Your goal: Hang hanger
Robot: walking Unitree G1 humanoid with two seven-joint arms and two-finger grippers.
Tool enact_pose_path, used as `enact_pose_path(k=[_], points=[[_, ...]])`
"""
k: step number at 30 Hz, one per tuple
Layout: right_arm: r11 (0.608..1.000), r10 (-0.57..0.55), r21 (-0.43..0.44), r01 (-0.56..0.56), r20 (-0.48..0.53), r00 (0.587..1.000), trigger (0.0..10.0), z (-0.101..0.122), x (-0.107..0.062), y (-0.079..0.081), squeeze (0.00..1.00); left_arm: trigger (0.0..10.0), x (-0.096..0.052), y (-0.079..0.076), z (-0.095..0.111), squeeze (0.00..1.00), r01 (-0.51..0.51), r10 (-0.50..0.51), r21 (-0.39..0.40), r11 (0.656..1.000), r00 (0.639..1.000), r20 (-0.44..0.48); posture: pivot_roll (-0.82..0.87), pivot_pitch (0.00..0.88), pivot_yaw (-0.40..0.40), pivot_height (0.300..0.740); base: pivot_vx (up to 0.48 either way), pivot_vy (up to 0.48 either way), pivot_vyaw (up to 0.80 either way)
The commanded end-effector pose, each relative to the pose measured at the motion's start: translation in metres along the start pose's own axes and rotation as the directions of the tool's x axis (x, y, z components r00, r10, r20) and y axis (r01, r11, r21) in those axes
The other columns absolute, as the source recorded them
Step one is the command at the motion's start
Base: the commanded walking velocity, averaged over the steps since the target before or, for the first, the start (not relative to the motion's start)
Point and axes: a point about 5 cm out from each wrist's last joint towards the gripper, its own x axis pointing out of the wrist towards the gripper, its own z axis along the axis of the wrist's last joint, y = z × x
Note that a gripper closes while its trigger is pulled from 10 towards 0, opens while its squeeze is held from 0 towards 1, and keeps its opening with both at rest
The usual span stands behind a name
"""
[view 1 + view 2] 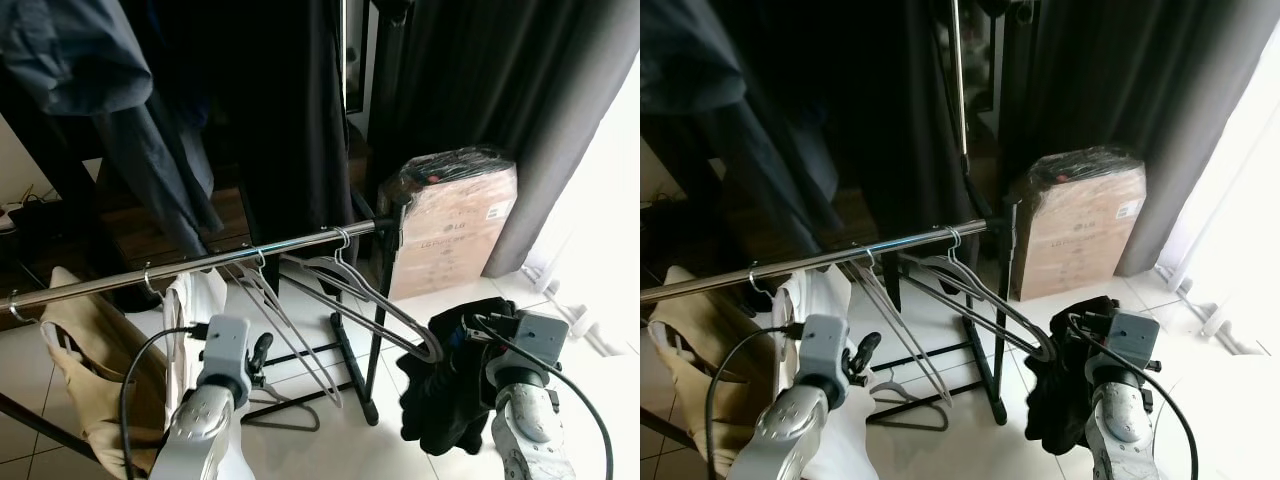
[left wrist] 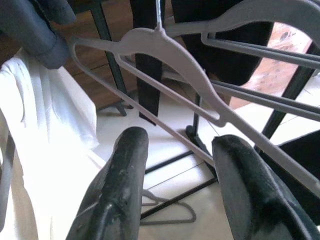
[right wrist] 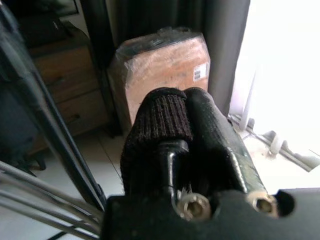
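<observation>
Chrome rail (image 1: 200,262) runs across the rack, with dark clothes (image 1: 150,110) above it, a white garment (image 1: 195,300) and several grey hangers (image 1: 345,285) hooked on. Beyond stands a wrapped cardboard box (image 1: 455,225). Right arm reaches forward low, its right gripper (image 3: 192,122) clamped on a black ribbed cloth (image 1: 450,385) beside the hangers' lower ends. Left arm is raised under the rail, the left gripper (image 2: 175,175) spread wide just below one hanger's bar, holding nothing.

Head cameras above rail (image 1: 200,262), wrist cameras close
</observation>
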Motion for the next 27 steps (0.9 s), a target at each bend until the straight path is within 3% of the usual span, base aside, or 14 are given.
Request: enact_pose_path(k=[1,3,5,6,8,9,14,19,27], points=[[1.000,0.004,0.001,-0.004,0.027,1.000,10.0,0.005,0.001,0.001,0.00,10.0,0.008,-0.001,0.002,1.00,-0.023,0.023,-0.003,1.000,0.999,-0.043,-0.02,0.088,0.018,0.740,0.000,0.000,0.00],[1.000,0.005,0.001,-0.005,0.026,1.000,10.0,0.005,0.001,0.002,0.00,10.0,0.014,-0.002,0.004,1.00,-0.039,0.038,-0.008,0.999,0.997,-0.066,-0.02,0.090,0.018,0.740,0.000,0.000,0.00],[1.000,0.004,0.003,-0.005,0.026,1.000,10.0,0.005,0.002,0.002,0.00,10.0,0.023,-0.006,0.000,1.00,-0.062,0.053,-0.055,0.997,0.988,-0.148,-0.02,0.093,0.016,0.740,0.000,0.000,0.00],[1.000,0.005,0.004,-0.005,0.027,1.000,10.0,0.005,0.001,0.002,0.00,10.0,0.031,-0.012,-0.001,1.00,-0.053,0.031,-0.113,0.992,0.982,-0.186,-0.03,0.095,0.018,0.740,0.000,0.000,0.00],[1.000,0.004,0.004,-0.004,0.027,1.000,10.0,0.005,0.001,0.002,0.00,10.0,0.036,-0.018,0.001,1.00,-0.023,-0.003,-0.142,0.990,0.983,-0.186,-0.03,0.097,0.018,0.740,0.000,0.000,0.00],[1.000,0.002,0.005,-0.003,0.028,1.000,10.0,0.005,0.000,0.002,0.00,10.0,0.042,-0.025,0.004,0.00,0.015,-0.044,-0.161,0.987,0.982,-0.182,-0.04,0.100,0.020,0.740,0.000,0.000,0.00],[1.000,-0.002,0.004,0.002,0.027,1.000,10.0,0.004,-0.003,0.000,0.00,10.0,0.056,-0.022,0.012,0.00,-0.004,-0.025,-0.160,0.987,0.984,-0.179,-0.05,0.118,0.028,0.740,0.000,0.000,0.00],[1.000,-0.012,0.003,0.012,0.032,0.999,10.0,0.005,-0.008,-0.003,0.00,10.0,0.062,-0.016,0.018,0.00,-0.023,-0.003,-0.166,0.986,0.988,-0.155,-0.07,0.138,0.040,0.740,0.000,0.000,0.00],[0.999,-0.035,-0.002,0.035,0.043,0.998,10.0,0.007,-0.017,-0.009,0.00,10.0,0.072,-0.013,0.013,0.00,-0.056,0.022,-0.192,0.980,0.984,-0.176,-0.12,0.182,0.058,0.740,0.000,0.000,0.00]])
